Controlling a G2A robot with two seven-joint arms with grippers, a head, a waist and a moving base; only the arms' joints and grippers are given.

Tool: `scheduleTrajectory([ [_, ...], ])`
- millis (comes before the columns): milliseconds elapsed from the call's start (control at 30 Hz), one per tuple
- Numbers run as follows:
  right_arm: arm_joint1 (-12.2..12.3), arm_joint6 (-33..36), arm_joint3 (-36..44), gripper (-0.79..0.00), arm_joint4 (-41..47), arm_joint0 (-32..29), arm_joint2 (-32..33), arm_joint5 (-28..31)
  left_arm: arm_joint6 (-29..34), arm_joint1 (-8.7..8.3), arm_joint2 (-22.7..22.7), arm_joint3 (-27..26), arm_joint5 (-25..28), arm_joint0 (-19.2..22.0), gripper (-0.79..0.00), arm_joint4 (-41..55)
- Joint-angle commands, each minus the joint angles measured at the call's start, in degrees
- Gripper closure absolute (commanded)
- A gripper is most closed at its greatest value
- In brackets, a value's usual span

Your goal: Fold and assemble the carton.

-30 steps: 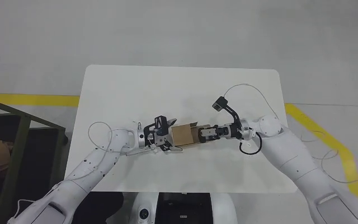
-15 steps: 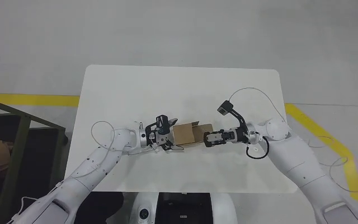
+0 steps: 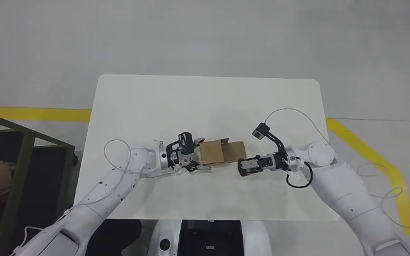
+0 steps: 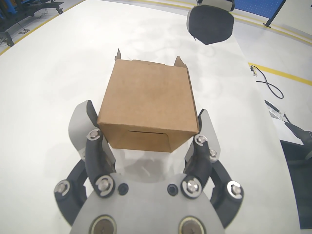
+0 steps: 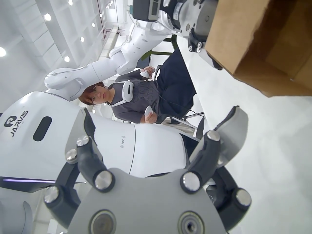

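A small brown carton (image 3: pixel 214 152) lies on its side on the white table (image 3: pixel 160 102). My left gripper (image 3: pixel 191 160) is at its closed end. In the left wrist view the two fingers (image 4: pixel 82 118) press the near corners of the carton (image 4: pixel 148 91), so my left gripper (image 4: pixel 145 107) is shut on it. The far end is open, with small flaps (image 4: pixel 179 62) standing up. My right gripper (image 3: pixel 244 166) hangs a short way off that open end, toward the table's near edge. In the right wrist view my right gripper (image 5: pixel 159 113) is open and holds nothing, and the carton's hollow mouth (image 5: pixel 275 37) faces it.
A thin white cable (image 3: pixel 288 102) loops over the table's right side. Another cable loop (image 3: pixel 109 150) lies by the left arm. The table's far half is bare white surface. A dark green frame (image 3: pixel 19 160) stands on the floor to the left.
My right gripper has drawn back from the carton's open end, moving right and toward the near edge. The carton has stayed in my left gripper, shifting only slightly.
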State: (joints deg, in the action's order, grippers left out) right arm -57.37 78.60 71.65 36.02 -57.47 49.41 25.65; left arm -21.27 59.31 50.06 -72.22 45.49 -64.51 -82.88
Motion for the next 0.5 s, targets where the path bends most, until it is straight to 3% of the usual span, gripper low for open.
scheduleTrajectory([
  [0,0.0,-0.1,-1.3,-0.453,-1.7,0.1,-0.3,-0.5,0.0,0.01,0.1,0.0,0.1,-0.1,-0.708,0.1],
  [33,-0.1,-0.5,-1.6,-0.332,-2.4,0.1,-0.6,-0.8,0.0,0.02,0.1,0.0,0.2,-0.1,-0.730,0.1],
  [167,-0.6,-0.9,-2.5,-0.009,-1.8,0.0,-1.1,0.0,0.1,0.03,0.4,-0.1,0.3,-0.2,-0.748,0.1],
  [467,-2.0,-2.7,-6.9,0.000,-4.6,1.4,-3.3,0.7,0.3,0.04,0.9,-0.4,0.8,-0.4,-0.714,0.4],
])
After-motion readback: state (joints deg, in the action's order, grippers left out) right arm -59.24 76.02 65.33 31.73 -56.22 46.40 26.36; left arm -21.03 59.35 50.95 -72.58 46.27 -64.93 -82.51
